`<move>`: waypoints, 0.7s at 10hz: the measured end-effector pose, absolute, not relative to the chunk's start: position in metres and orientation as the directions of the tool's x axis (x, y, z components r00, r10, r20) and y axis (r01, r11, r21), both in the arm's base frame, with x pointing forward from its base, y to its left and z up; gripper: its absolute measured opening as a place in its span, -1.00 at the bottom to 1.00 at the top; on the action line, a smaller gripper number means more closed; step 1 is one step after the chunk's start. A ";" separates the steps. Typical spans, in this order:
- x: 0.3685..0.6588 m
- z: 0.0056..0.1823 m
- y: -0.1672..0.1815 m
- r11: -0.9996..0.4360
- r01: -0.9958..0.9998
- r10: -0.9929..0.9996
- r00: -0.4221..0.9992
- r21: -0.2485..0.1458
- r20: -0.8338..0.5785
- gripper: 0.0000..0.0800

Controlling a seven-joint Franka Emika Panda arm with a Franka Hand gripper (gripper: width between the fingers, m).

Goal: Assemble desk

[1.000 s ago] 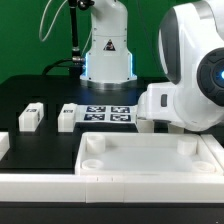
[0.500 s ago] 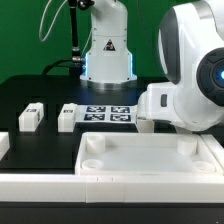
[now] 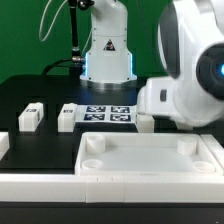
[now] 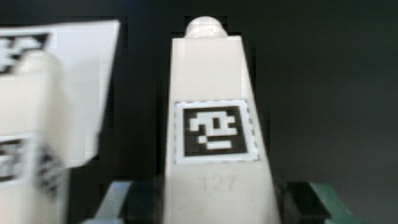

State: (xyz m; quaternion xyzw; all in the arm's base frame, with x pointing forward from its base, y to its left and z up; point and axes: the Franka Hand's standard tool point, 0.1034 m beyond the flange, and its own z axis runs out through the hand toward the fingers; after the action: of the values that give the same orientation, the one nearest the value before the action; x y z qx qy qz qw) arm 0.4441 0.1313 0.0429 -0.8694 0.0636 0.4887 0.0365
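Note:
The white desk tabletop (image 3: 140, 160) lies rim up near the front, with round sockets in its corners. In the wrist view my gripper (image 4: 217, 205) is shut on a white square desk leg (image 4: 217, 120) that bears a black-and-white tag, and one finger (image 4: 128, 205) presses each side of it. In the exterior view that leg (image 3: 146, 123) shows just under my bulky arm (image 3: 190, 75), behind the tabletop's far edge. A second leg (image 4: 32, 130) lies close beside the held one. Two more legs (image 3: 30, 117) (image 3: 68, 117) lie on the black table toward the exterior view's left.
The marker board (image 3: 108, 114) lies flat behind the tabletop, in front of the arm's base (image 3: 108, 55). A long white rail (image 3: 40, 185) runs along the front edge. Another white part (image 3: 3, 147) sits at the exterior view's far left.
The jaws have closed onto the tagged leg. In the exterior view the arm's housing has shifted slightly upward.

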 end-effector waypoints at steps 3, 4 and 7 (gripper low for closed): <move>0.480 0.108 0.109 -0.984 -0.173 -0.074 0.578 -0.033 -0.813 -0.28; 0.486 0.118 0.102 -0.983 -0.183 -0.081 0.590 -0.035 -0.803 -0.28; 0.504 0.112 0.108 -0.979 -0.198 -0.115 0.749 -0.055 -0.653 -0.28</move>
State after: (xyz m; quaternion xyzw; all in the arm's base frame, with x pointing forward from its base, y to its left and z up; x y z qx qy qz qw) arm 0.5037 0.1079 0.1124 -0.9332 0.0838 0.3442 0.0604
